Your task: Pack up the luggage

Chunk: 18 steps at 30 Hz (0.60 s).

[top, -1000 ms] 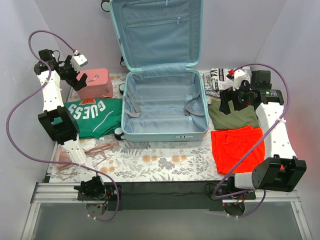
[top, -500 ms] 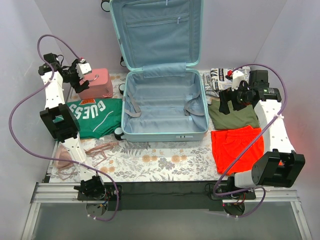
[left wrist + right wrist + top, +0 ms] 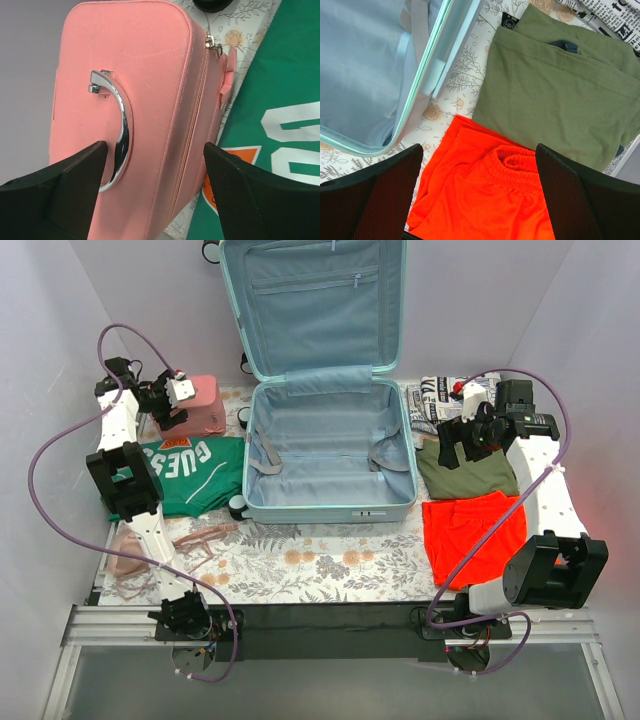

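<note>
While left end effector [image 3: 155, 172] and right end effector [image 3: 480, 175] both gape empty, I log 1 risk: left pads skidding off the chrome handle [image 3: 121, 135], toppling the pink case [image 3: 155, 65].

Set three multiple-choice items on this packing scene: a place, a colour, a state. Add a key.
1. The pink case stands: A) left of the luggage B) inside it C) on its lid
2. The shorts are: A) blue B) orange C) white
3. The luggage is: A) zipped shut B) open, full C) open, without clothes
Key: 1A, it sits beside the green shirt; 2B, bright orange in the top and right wrist views; 3C, only bare lining shows.
</note>
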Each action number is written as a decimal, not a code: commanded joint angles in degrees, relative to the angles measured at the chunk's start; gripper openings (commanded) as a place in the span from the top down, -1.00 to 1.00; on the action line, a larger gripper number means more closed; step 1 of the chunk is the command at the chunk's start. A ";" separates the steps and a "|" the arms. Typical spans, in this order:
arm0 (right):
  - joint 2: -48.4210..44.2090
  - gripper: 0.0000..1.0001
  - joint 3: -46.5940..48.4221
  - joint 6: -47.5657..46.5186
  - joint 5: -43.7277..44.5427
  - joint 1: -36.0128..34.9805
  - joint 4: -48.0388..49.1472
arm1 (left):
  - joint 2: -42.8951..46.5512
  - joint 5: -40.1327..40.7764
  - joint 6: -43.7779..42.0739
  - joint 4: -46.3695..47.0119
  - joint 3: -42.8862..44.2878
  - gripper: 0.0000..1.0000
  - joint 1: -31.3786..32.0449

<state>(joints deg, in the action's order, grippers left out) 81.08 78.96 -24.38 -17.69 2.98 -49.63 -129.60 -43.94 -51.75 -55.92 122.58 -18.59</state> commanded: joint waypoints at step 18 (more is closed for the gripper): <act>0.22 -0.97 0.06 -1.90 0.91 0.00 -0.74 | 3.21 -2.37 -5.99 2.14 -0.15 -0.53 1.54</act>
<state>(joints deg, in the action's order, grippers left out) 81.17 78.96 -25.63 -16.62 2.98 -49.82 -128.27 -44.03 -55.48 -50.83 119.31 -17.80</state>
